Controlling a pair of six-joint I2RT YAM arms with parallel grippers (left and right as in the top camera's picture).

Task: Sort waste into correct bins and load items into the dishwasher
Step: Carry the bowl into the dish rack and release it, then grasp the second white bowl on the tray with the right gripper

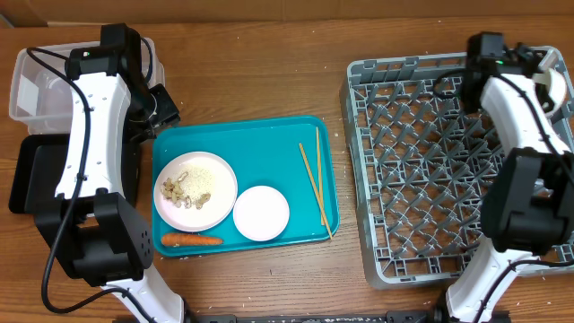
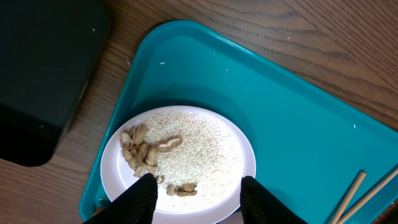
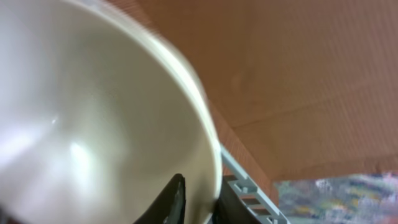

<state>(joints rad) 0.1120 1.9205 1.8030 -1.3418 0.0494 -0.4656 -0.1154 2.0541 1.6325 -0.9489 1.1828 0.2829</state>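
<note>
Left gripper (image 2: 198,190) spread apart above rice plate (image 2: 205,137) on teal tray (image 2: 298,124); right gripper (image 3: 198,200) clamps white bowl (image 3: 93,124) rim, by far right edge of grey rack (image 1: 430,161).

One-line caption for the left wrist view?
Left gripper, open, above a white plate of rice scraps on the teal tray, black bin alongside.

The white bowl (image 3: 93,124) is blurred and edge-cropped; the left arm (image 1: 85,126) covers part of the black tray (image 1: 36,184).
</note>
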